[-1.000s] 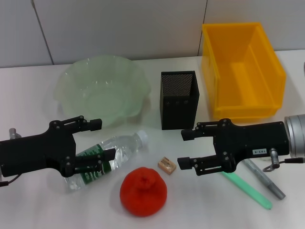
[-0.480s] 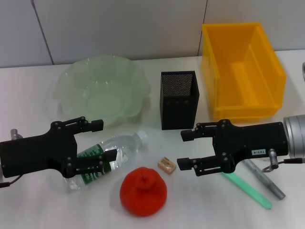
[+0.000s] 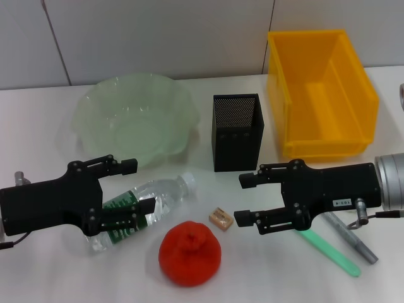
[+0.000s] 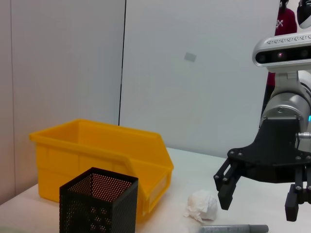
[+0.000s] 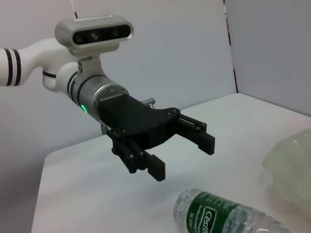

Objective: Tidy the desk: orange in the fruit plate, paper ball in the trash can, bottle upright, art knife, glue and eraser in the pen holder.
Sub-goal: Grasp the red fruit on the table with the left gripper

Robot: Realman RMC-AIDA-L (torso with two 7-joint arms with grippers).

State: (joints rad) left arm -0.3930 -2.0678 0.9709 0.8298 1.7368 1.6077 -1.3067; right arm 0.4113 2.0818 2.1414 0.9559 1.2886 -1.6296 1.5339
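The bottle (image 3: pixel 142 205) lies on its side on the table (image 3: pixel 38 120), its long axis running diagonally: cap toward the pen holder (image 3: pixel 236 132), base toward the robot's left. The left gripper (image 3: pixel 131 191) hangs over its labelled middle with jaws spread wide and nothing in them; one finger shows beyond the bottle and one over the bottle itself, so the body does not sit between them when seen from above. The right wrist view suggests the claw sits above the bottle and is not touching it.

The right gripper (image 3: pixel 245 199) is also wide open and empty, hovering just beside the eraser (image 3: pixel 220 218), which lies toward the robot's left of its fingertips. The orange (image 3: pixel 189 252) sits nearer the robot, between the two arms.

The left arm is clearly the nearer one for standing the bottle up.
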